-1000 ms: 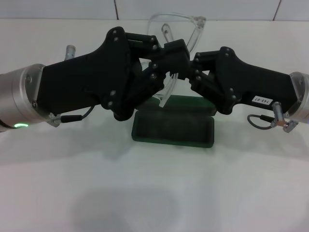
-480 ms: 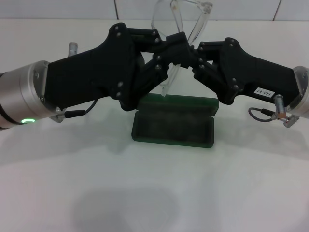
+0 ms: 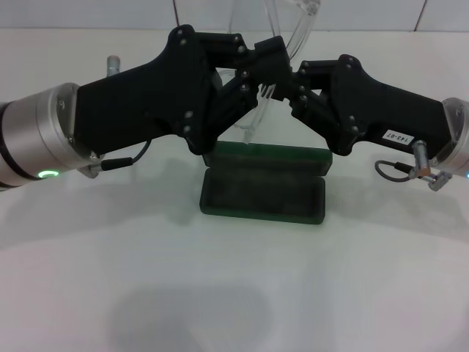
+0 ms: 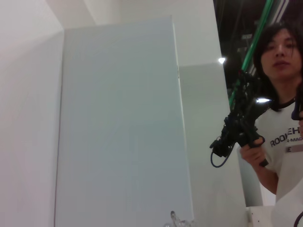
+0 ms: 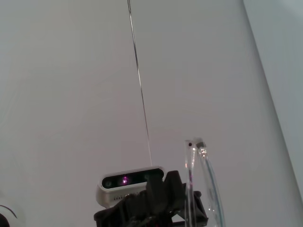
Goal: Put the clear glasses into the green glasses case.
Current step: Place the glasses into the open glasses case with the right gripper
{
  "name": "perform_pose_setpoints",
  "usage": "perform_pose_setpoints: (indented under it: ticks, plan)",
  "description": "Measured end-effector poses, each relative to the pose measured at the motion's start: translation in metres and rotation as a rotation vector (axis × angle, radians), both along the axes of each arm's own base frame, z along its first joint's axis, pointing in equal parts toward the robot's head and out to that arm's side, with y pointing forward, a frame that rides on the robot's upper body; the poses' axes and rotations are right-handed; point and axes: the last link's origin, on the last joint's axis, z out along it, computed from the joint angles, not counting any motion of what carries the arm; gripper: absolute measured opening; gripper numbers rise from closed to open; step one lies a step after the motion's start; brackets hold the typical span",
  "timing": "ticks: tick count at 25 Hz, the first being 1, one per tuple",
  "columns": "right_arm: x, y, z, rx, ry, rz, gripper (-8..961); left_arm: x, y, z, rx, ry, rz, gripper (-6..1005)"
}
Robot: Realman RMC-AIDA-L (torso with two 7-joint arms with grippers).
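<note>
Pretty much the whole head view is taken up by a plain white table (image 3: 234, 293), with a tiled wall seen along the back. Two black arms are angled in from either side and are met near the middle, well above the tabletop. The left gripper (image 3: 253, 77) is brought in from the left on a silver cuff with a green light, and the right gripper (image 3: 289, 88) is brought in from the right, with a small label seen on its housing. The green glasses case (image 3: 262, 192) is laid open flat on the table right below where the two grippers meet, its dark lining turned up and its lid spread out behind the tray, nothing resting inside it. The clear glasses (image 3: 289, 29) are held up in the air between the two grippers, tilted on end so the lens is poked up past the top edge, with one thin arm hanging down toward the case but kept apart from it. Both sets of fingers are clamped onto the frame, as far as can be made out through the overlap. In the right wrist view the glasses (image 5: 201, 189) are seen edge-on beside the other gripper's black fingers (image 5: 156, 201).
</note>
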Motion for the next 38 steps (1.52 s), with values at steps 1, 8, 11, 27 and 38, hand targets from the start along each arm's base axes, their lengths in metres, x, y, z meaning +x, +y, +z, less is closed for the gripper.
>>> perform_pose_setpoints:
  ticks: [1, 8, 11, 27, 38]
  plan:
    - [0.000, 0.000, 0.000, 0.000, 0.000, 0.000, 53, 0.000, 0.000, 0.000, 0.001, 0.001, 0.002, 83]
    - [0.000, 0.000, 0.000, 0.003, 0.000, -0.003, 54, 0.000, 0.001, 0.000, 0.003, 0.003, 0.005, 83]
    - [0.002, 0.001, 0.001, 0.010, 0.006, -0.014, 54, -0.002, 0.000, 0.001, 0.006, 0.009, -0.003, 83]
    - [0.006, 0.004, 0.016, 0.042, -0.022, -0.008, 55, -0.042, -0.003, 0.055, 0.149, -0.021, 0.067, 84]
    - [-0.016, -0.010, 0.035, 0.010, -0.538, 0.051, 56, -0.084, -0.011, 0.117, 0.332, 0.041, 0.203, 84]
